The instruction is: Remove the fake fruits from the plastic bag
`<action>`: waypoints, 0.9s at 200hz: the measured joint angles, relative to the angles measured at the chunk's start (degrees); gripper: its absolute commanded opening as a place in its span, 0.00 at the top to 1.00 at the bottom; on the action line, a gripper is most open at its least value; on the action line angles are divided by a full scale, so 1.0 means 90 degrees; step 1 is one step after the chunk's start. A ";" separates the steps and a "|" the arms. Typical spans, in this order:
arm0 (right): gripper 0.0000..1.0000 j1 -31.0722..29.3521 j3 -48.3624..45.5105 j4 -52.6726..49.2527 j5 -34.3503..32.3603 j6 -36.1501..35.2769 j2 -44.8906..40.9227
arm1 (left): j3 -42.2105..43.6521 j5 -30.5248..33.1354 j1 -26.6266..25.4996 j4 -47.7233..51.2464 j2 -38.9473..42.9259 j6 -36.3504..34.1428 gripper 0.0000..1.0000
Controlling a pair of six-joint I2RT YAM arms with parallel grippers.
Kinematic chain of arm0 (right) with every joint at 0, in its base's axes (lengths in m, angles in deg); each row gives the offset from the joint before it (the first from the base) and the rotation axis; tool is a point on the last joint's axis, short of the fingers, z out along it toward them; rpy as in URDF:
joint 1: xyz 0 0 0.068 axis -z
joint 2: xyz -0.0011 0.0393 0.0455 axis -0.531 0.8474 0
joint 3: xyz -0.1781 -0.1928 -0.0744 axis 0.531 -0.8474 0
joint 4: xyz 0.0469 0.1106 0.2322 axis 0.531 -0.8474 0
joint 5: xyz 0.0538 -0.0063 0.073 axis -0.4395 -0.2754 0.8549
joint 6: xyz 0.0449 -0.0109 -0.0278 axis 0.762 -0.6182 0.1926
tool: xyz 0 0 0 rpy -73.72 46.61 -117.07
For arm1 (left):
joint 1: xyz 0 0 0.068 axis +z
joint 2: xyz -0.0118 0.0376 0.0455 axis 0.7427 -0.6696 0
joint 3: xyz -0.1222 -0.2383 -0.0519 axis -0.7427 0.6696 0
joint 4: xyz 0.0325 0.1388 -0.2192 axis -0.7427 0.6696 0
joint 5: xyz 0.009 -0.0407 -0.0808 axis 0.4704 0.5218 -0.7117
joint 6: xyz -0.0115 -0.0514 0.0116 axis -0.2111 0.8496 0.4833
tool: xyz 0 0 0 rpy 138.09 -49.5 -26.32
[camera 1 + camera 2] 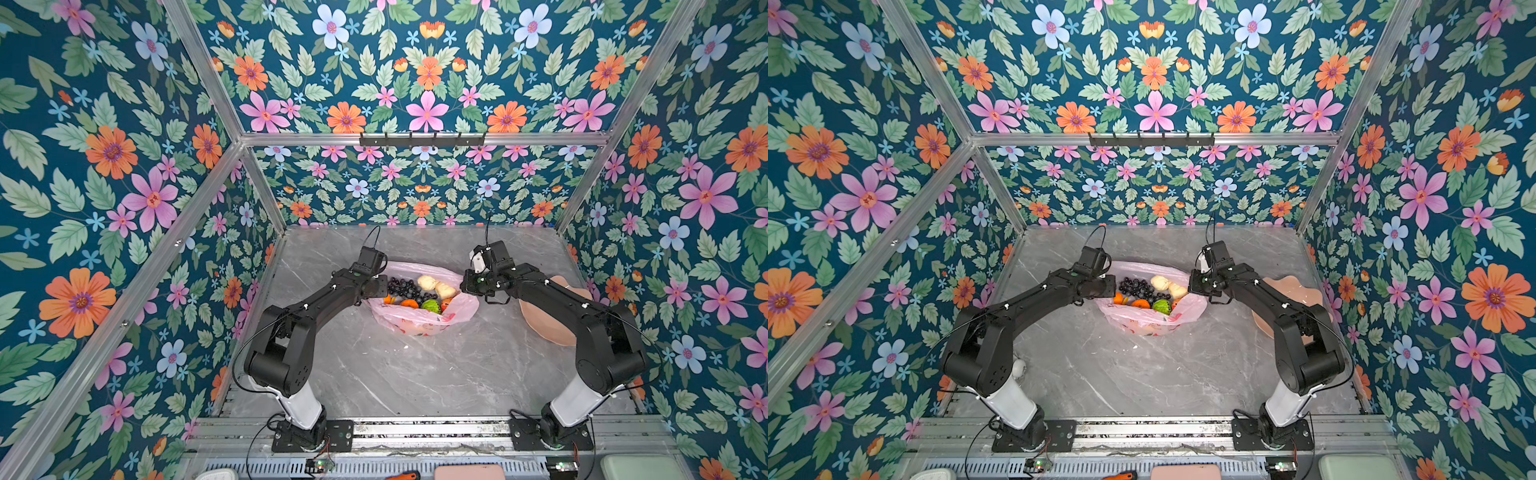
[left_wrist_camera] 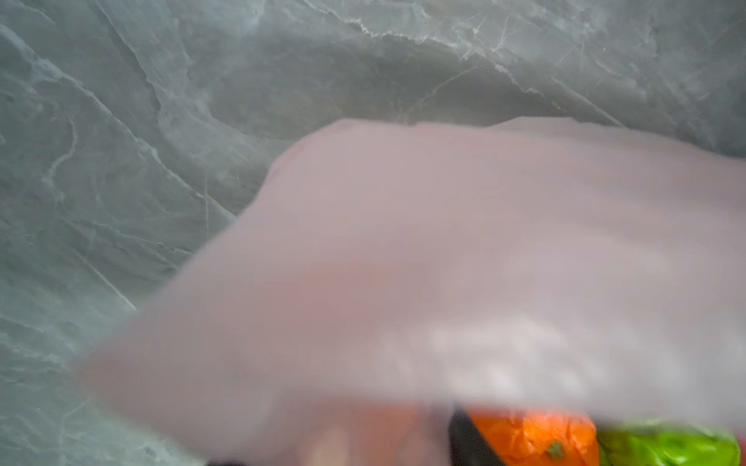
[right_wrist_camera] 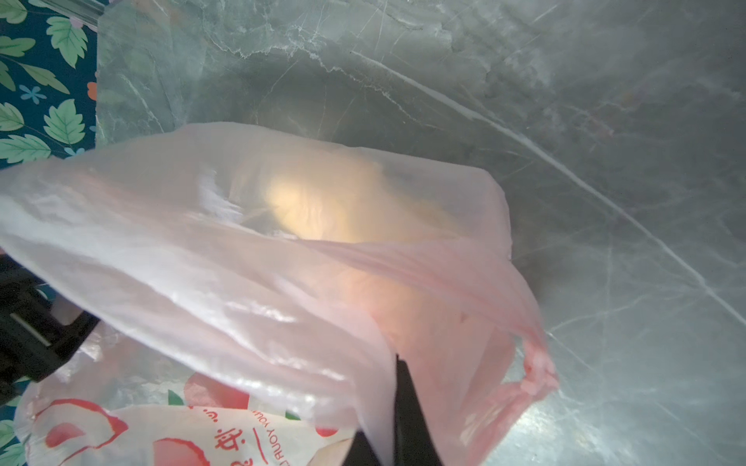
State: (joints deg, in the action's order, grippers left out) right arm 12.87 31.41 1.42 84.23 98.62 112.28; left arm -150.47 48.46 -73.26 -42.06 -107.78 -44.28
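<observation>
On the grey marble desk (image 1: 374, 374), the plastic bag (image 1: 419, 322) lay open between both arms, the fake fruits (image 1: 415, 295) all inside. The right tool (image 3: 397, 419) pinched the bag's edge film; the left tool (image 1: 376, 286) stood about half open at the opposite edge. Judged step: spreading the mouth. Next, one tool must reach in for a fruit.
</observation>
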 measured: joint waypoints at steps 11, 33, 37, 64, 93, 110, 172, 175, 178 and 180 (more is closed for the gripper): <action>1.00 0.0158 -0.0032 0.0085 0.0121 0.0090 0.0012 | 0.0282 0.0049 0.0066 -0.0107 0.0112 0.0015 0.86; 1.00 0.0537 -0.0053 0.0364 0.0561 0.0384 0.0199 | 0.0981 -0.0039 0.0393 -0.0559 0.0505 0.0146 1.00; 1.00 0.0588 -0.0053 0.0415 0.0636 0.0420 0.0240 | 0.1141 -0.0070 0.0500 -0.0670 0.0600 0.0151 1.00; 1.00 0.0787 0.0131 0.0668 0.1217 0.0687 0.0680 | 0.1787 -0.0333 0.0886 -0.1282 0.1066 0.0313 1.00; 1.00 0.0801 0.0607 0.0913 0.1540 0.0920 0.1081 | 0.1812 -0.0508 0.0950 -0.1678 0.0950 0.0313 1.00; 1.00 0.0741 0.0947 0.0937 0.1554 0.0974 0.1299 | 0.1814 -0.0707 0.0940 -0.1836 0.0809 0.0306 1.00; 0.69 0.0500 0.2623 0.0607 0.1583 0.0767 0.2225 | 0.1855 -0.1025 0.0641 -0.2322 0.0755 0.0279 1.00; 0.64 0.0486 0.2652 0.0563 0.1535 0.0755 0.2215 | 0.1855 -0.1022 0.0629 -0.2327 0.0755 0.0279 1.00; 0.56 0.0474 0.2662 0.0529 0.1496 0.0746 0.2198 | 0.1855 -0.1022 0.0610 -0.2334 0.0760 0.0279 1.00; 0.53 0.0461 0.2664 0.0495 0.1455 0.0724 0.2174 | 0.1858 -0.1022 0.0595 -0.2341 0.0765 0.0279 1.00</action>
State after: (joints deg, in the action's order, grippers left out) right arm 17.02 55.38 5.88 97.33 105.13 131.84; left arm -133.75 39.26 -67.91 -63.13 -100.90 -41.76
